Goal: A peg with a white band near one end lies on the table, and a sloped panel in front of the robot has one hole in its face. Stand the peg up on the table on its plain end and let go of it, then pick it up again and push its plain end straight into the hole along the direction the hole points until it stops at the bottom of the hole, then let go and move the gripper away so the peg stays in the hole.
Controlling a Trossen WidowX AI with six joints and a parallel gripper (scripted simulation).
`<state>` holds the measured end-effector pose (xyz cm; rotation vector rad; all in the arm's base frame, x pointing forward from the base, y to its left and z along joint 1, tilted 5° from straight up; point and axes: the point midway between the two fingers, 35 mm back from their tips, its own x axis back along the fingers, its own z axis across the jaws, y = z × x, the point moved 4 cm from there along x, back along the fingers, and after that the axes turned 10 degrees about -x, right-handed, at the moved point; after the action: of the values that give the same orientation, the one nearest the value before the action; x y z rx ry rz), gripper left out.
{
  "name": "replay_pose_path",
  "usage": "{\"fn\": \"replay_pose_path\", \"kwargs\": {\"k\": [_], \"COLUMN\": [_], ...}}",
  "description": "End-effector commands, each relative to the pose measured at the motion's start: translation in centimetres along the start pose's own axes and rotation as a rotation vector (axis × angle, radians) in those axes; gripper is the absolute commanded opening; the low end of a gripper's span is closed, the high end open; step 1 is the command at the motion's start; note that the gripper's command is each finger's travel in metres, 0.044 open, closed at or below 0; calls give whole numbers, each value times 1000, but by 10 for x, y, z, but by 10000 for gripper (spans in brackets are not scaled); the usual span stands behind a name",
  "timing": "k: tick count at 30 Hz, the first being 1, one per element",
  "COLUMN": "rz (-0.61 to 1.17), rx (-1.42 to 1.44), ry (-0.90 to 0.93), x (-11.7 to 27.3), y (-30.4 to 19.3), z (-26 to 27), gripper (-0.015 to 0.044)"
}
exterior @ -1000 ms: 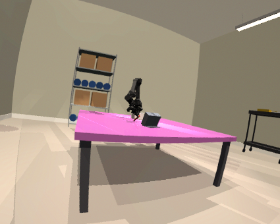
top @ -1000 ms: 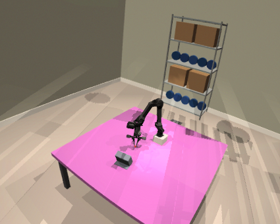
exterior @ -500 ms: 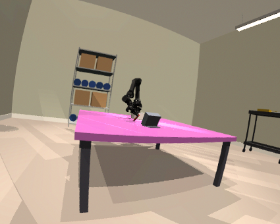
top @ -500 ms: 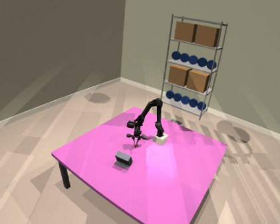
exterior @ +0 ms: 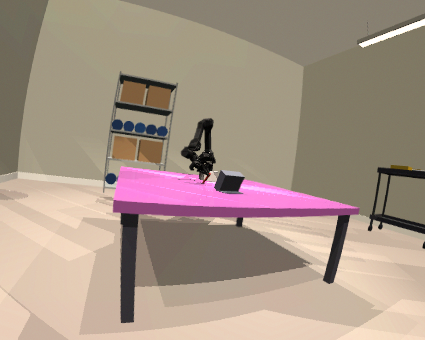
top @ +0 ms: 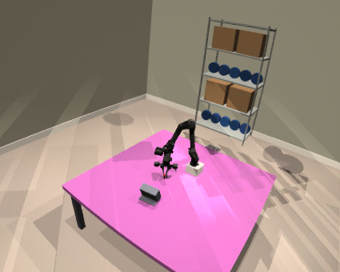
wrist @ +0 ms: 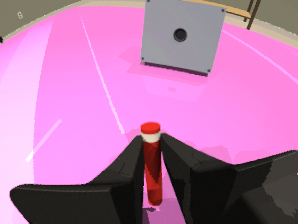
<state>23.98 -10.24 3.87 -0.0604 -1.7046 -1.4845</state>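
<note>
My gripper (top: 165,174) (exterior: 209,174) (wrist: 150,139) is shut on the red peg (exterior: 205,179) (wrist: 154,177). In the wrist view the peg's white band (wrist: 150,137) and red cap are at the fingertips, and its plain end points down between the fingers. The peg looks tilted in the exterior view; whether its plain end touches the table (top: 109,180) (exterior: 156,194) (wrist: 70,100) I cannot tell. The grey sloped panel (top: 150,191) (exterior: 230,180) (wrist: 160,50) stands apart from the gripper. Its one dark round hole (wrist: 180,34) shows empty in the wrist view, beyond the peg.
The arm's white base (top: 194,169) stands on the table behind the gripper. A shelf rack (top: 231,81) with brown boxes and blue round things stands beyond the table. A dark cart (exterior: 408,172) stands off to the right in the exterior view.
</note>
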Motion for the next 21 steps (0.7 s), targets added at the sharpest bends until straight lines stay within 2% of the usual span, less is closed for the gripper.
{"fn": "replay_pose_path", "kwargs": {"k": [1,21], "rz": [-42,-211], "rx": [2,1], "ry": [11,42], "x": [2,12], "y": [-4,-19], "z": [1,-1], "gripper": [49,49]}}
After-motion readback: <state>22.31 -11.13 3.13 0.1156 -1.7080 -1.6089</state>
